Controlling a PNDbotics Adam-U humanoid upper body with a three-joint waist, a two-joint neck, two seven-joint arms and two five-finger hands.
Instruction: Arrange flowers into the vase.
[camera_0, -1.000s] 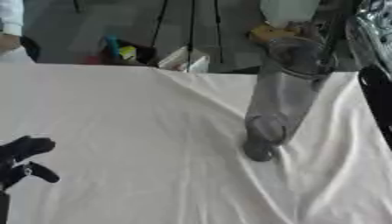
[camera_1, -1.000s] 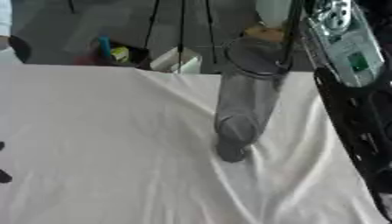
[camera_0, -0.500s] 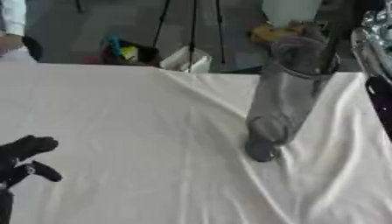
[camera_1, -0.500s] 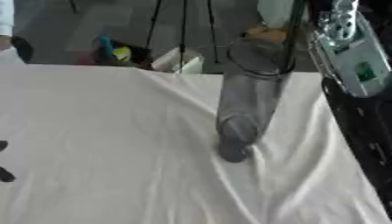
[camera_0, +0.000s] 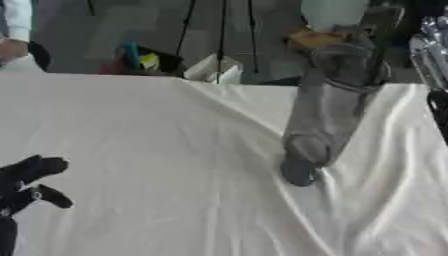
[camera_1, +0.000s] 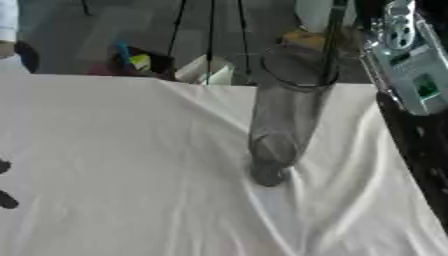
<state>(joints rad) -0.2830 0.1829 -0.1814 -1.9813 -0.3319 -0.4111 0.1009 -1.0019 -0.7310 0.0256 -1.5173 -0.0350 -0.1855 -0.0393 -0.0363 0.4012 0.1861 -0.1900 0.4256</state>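
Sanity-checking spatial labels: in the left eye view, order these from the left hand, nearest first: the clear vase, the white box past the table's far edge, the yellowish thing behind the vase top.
1. White box, beyond the far table edge, centre; clearly nearer than the vase base.
2. Vase, standing right of centre.
3. Yellowish thing, upper right, farthest from the left hand.

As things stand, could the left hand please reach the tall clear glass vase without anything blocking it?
Probably yes: only bare white tablecloth lies between the left hand, low at the left edge, and the tall clear glass vase.
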